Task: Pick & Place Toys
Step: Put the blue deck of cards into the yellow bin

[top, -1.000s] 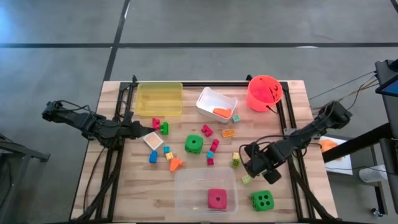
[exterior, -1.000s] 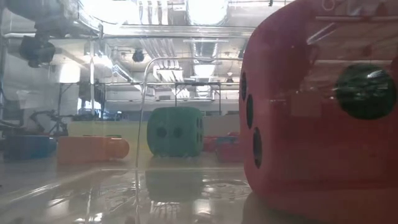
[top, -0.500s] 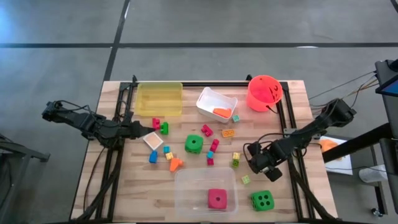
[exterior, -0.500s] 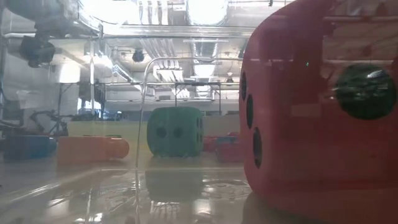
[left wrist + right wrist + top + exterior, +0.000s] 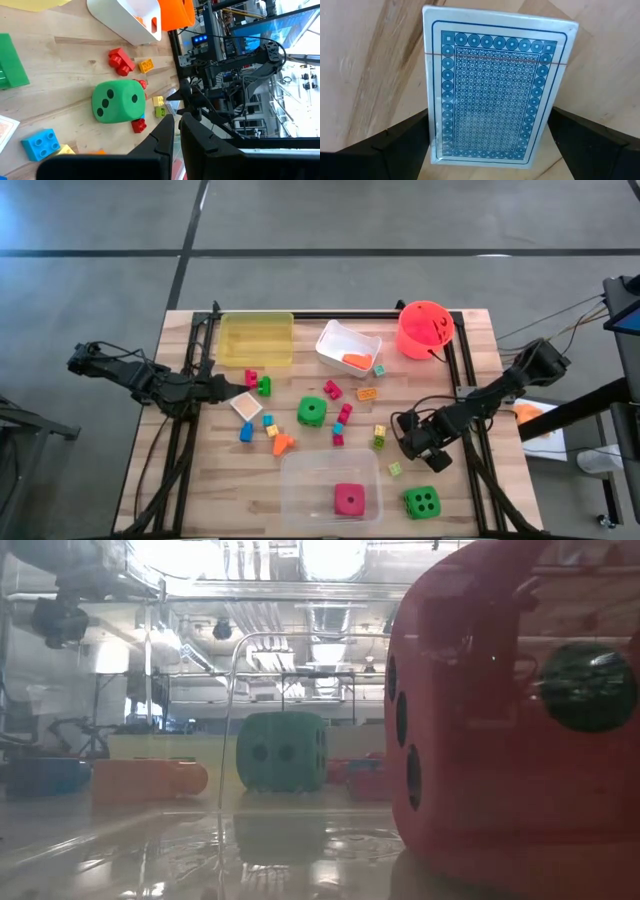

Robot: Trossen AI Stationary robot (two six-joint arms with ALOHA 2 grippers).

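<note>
My right gripper (image 5: 408,442) stands over the table's right part, open around a flat blue patterned tile (image 5: 495,90) that fills the right wrist view. My left gripper (image 5: 218,388) waits at the table's left with its fingers (image 5: 176,131) shut and empty, next to a beige tile (image 5: 246,405). A green die (image 5: 312,411) rests on the table's middle. A second green die (image 5: 421,502) rests near the front right. A pink die (image 5: 348,500) sits in the clear tub (image 5: 300,470). Small bright blocks (image 5: 340,420) lie scattered around the middle. My right gripper has the blue tile between its two open fingers (image 5: 405,142), one beside each long edge (image 5: 431,135), near one short end. The tile's patterned face is turned to the wrist camera, with the wooden table behind it. I cannot tell whether it is clear of the table.
A yellow tub (image 5: 257,338), a white tub (image 5: 348,347) and an orange bucket (image 5: 425,328) stand along the far edge. A pale green block (image 5: 396,468) lies just in front of my right gripper. In the low view the pink die (image 5: 520,720) fills the right side.
My right gripper has come down to the table around the blue tile, off the pale green block in front of it.
</note>
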